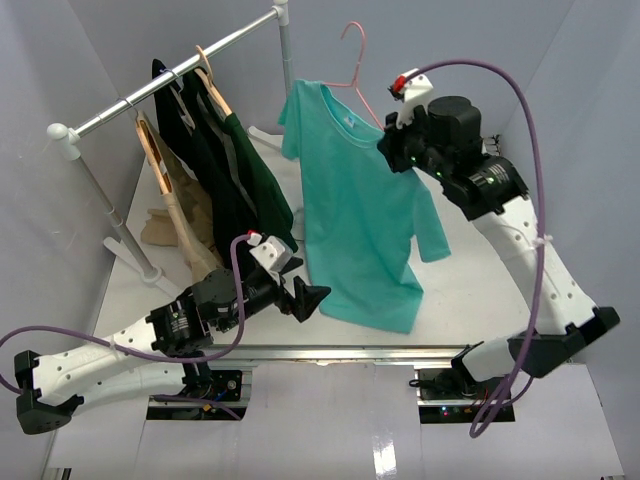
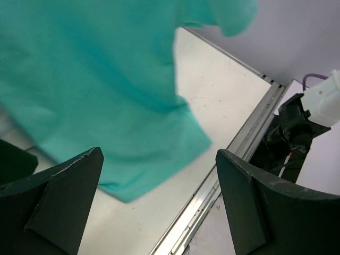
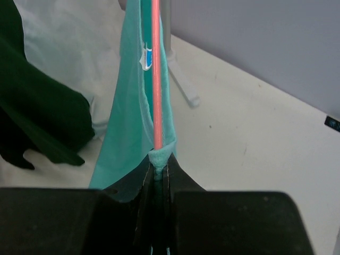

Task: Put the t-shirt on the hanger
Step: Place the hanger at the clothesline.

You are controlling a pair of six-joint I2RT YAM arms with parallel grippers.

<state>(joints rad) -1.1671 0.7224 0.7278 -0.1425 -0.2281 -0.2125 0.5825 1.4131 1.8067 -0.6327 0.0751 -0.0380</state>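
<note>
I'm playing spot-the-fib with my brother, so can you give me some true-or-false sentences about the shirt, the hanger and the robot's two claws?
1. The right gripper is pinched shut on the t-shirt and the pink hanger at the shoulder. True.
2. The left gripper is squeezing the bottom of the t-shirt. False: it is wide open near the bottom edge and holds nothing.
3. The t-shirt lies flat on the table. False: it hangs from the hanger, lifted up.
4. Dark clothes hang on the rail. True.
5. The pink hanger's hook is on the rail. False: the hook is free in the air, off to the rail's right.
</note>
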